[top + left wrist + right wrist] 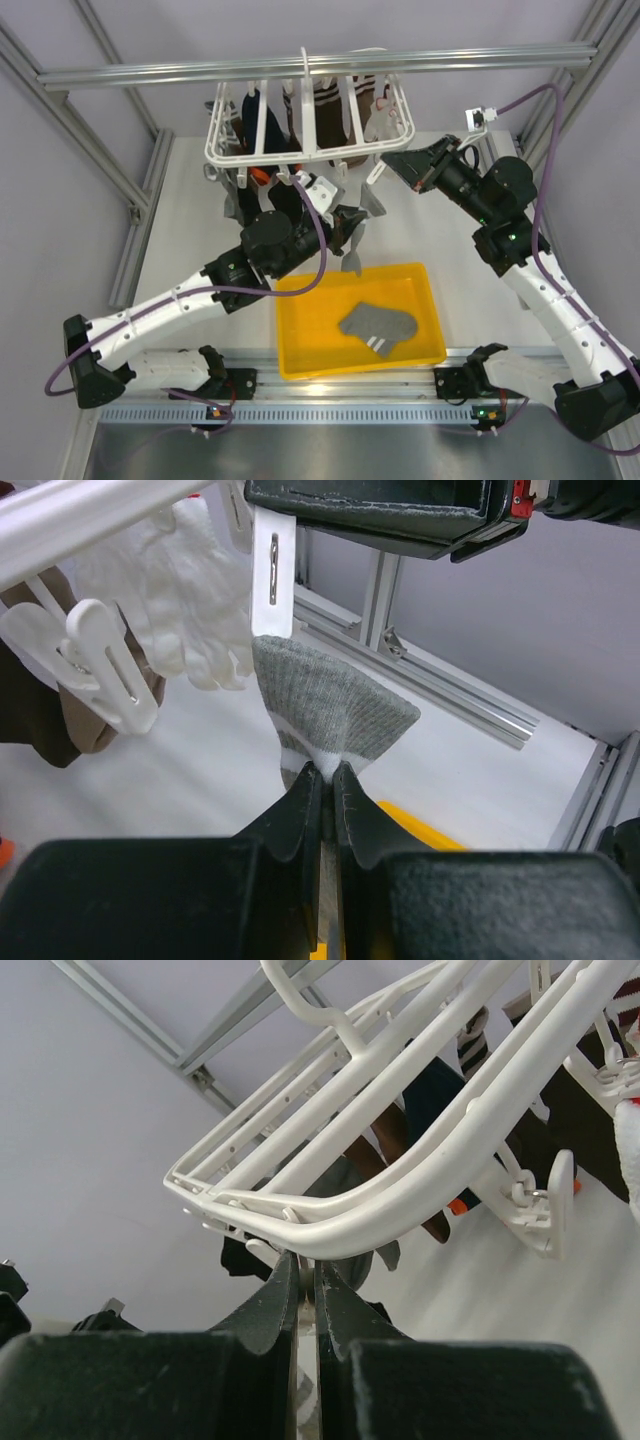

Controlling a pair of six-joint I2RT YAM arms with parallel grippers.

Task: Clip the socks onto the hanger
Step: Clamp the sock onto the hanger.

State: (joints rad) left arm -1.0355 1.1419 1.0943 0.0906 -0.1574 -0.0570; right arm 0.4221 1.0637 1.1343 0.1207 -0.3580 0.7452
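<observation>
Left claw [327, 780] clamps 1 grey sock [330, 705], right claw [303, 1262] pinches 1 hanger clip [272, 580], 1 other sock [378, 326] in tray [310, 340].

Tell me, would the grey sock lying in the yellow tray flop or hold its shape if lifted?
Probably floppy: the sock lies limp and flat in the tray. Likely light too; its twin is held by the left gripper pinching only one edge. The ribbed knit looks grippy, not slippery.

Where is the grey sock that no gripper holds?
In the top view, the loose sock lies flat in the yellow tray, right of its middle, below the left gripper in the picture.
</observation>
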